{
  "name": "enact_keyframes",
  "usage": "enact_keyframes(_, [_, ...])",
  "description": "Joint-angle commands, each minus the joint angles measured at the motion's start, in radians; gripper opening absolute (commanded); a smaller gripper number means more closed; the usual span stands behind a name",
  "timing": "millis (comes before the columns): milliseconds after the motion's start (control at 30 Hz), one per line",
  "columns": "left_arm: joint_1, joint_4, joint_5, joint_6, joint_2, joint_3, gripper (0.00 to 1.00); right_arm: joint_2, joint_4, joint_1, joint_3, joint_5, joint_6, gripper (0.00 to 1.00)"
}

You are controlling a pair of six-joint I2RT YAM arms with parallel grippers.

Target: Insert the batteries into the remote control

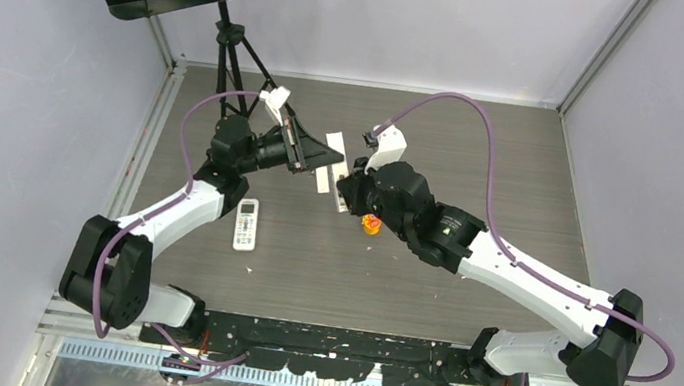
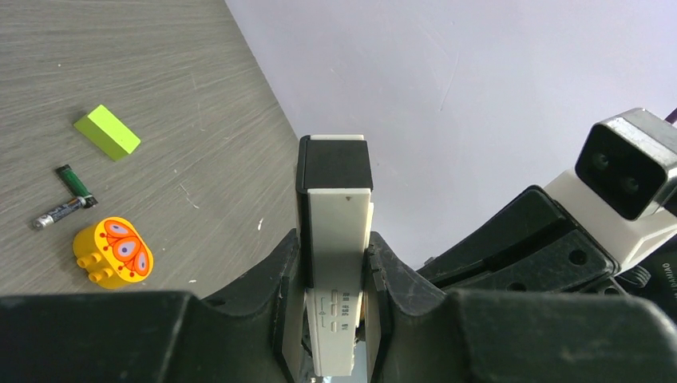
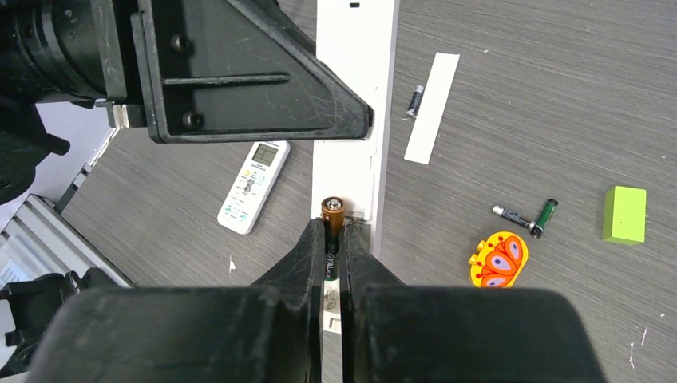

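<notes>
Step in hand: we are putting a battery (image 3: 333, 209) into the remote (image 3: 375, 96).
Left gripper (image 2: 334, 271): its fingers squeeze the white remote from both sides and hold it up off the table (image 3: 543, 80).
Right gripper (image 3: 334, 239): its fingers are pressed nearly together and pinch the battery. The copper end pokes out past the tips.
Where the battery is: it is right against the remote's open back. We cannot tell if it sits in its slot yet.
Other batteries: two loose batteries (image 3: 523, 217) lie to the right of the right gripper, by the orange toy (image 3: 499, 259). A third battery (image 3: 415, 100) lies far ahead of its tips, beside the white cover strip (image 3: 431, 108).
Next move: we think the battery must be pushed flat into the slot, then let go softly, while the left gripper holds the remote steady.
</notes>
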Motion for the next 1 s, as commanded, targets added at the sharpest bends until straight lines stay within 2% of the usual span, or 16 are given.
enact_keyframes(0, [-0.004,0.068,0.024,-0.096,-0.014,0.05,0.0,-0.021,0.071,0.006,-0.019,-0.032,-0.036,0.06])
enact_keyframes(233, [-0.004,0.108,0.032,-0.137,0.001,0.053,0.0,-0.039,0.051,0.009,-0.033,-0.049,-0.035,0.23])
enact_keyframes(500, [-0.004,0.11,0.032,-0.127,0.006,0.053,0.0,-0.06,0.038,0.008,-0.015,-0.05,-0.012,0.26])
enact_keyframes(800, [-0.004,0.1,0.011,-0.086,-0.014,0.045,0.0,-0.101,-0.009,0.007,0.045,0.005,0.079,0.56])
enact_keyframes(967, [-0.004,0.135,-0.014,-0.083,-0.02,0.042,0.0,-0.139,-0.027,0.007,0.063,0.009,0.164,0.65])
